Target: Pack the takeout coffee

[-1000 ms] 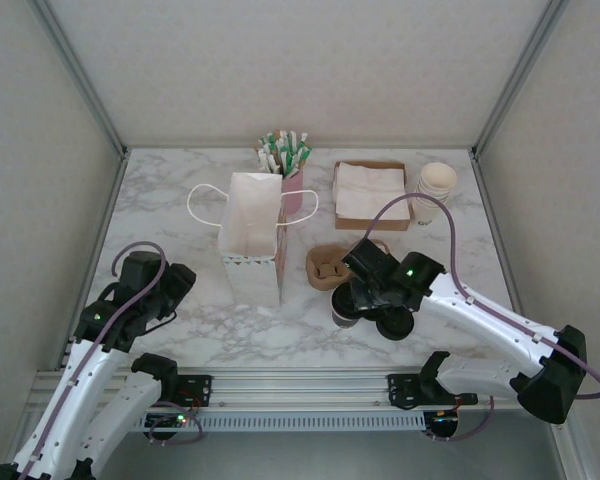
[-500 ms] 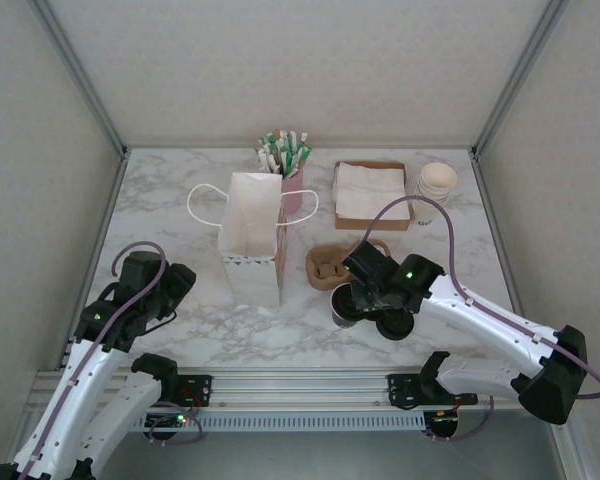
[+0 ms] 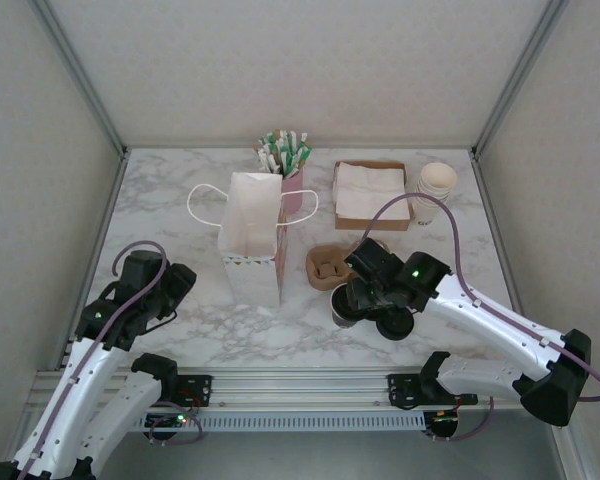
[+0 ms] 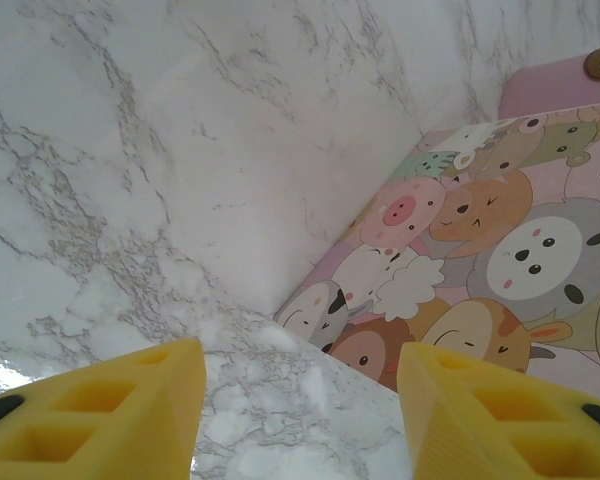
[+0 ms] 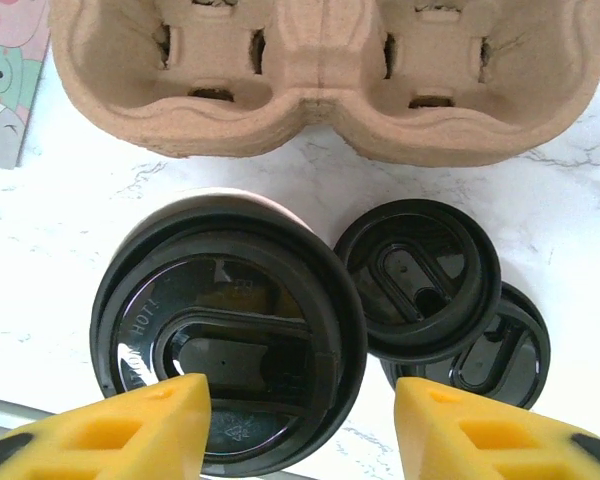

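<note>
— Left end effector (image 4: 298, 375): what state is it in?
— Its yellow fingers are spread wide with nothing between them, well above the marble desk (image 3: 160, 200) at the near left. In the left wrist view, the cartoon-animal side of the paper bag (image 3: 252, 238) is just ahead of it.
— How does the bag stand?
— Upright, left of centre, with its mouth open upward and a handle hanging out on each side. Close behind its far right corner is a pink holder of straws (image 3: 286, 165). I cannot tell whether the two touch.
— What lies to the right of the bag?
— A brown cup carrier (image 5: 310, 90) sits on the desk near the bag's right side, apart from it. The coffee cup (image 5: 230, 340) is just in front of the carrier, upright with a black lid on.
— So where is the right end effector (image 5: 300, 395)?
— Right above that cup, with its fingers held wide. In the right wrist view, one finger overlaps the left of the lid and the other is off to its right. It grips nothing.
— Anything crowding the cup?
— Two loose lids (image 5: 420, 275) lie just beside it on the right, one overlapping the other. The carrier is close behind.
— And farther right?
— At the back, a cardboard napkin box (image 3: 370, 195). A stack of paper cups (image 3: 436, 186) stands beside it at the far right corner, well apart from the coffee.
</note>
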`<state>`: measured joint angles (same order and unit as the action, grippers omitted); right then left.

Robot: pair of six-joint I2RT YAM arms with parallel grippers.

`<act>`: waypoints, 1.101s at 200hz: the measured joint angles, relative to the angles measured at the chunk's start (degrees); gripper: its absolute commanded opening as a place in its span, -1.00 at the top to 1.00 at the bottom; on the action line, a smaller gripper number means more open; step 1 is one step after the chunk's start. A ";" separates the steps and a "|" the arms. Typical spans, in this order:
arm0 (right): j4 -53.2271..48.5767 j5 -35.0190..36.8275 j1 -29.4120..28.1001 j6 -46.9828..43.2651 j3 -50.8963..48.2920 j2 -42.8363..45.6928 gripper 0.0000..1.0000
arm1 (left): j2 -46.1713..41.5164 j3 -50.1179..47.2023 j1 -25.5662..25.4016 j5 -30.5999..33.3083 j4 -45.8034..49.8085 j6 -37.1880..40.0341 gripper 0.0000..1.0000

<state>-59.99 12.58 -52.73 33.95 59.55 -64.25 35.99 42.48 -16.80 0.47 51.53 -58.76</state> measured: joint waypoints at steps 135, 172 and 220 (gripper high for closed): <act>2.78 -1.36 -1.51 -0.13 -0.63 -4.24 -0.60 | 0.07 0.00 0.00 0.02 0.00 0.00 -0.04; 3.72 -2.16 -1.60 -0.13 -0.63 -4.66 -0.62 | 0.57 0.02 0.00 0.02 -0.02 0.02 -0.04; 3.89 -2.21 -1.70 -0.13 -0.63 -4.72 -0.65 | 0.76 0.02 0.00 0.02 -0.02 0.02 -0.04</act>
<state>-56.10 10.37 -54.43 33.82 58.92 -68.97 36.75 42.50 -16.80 0.49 51.51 -58.74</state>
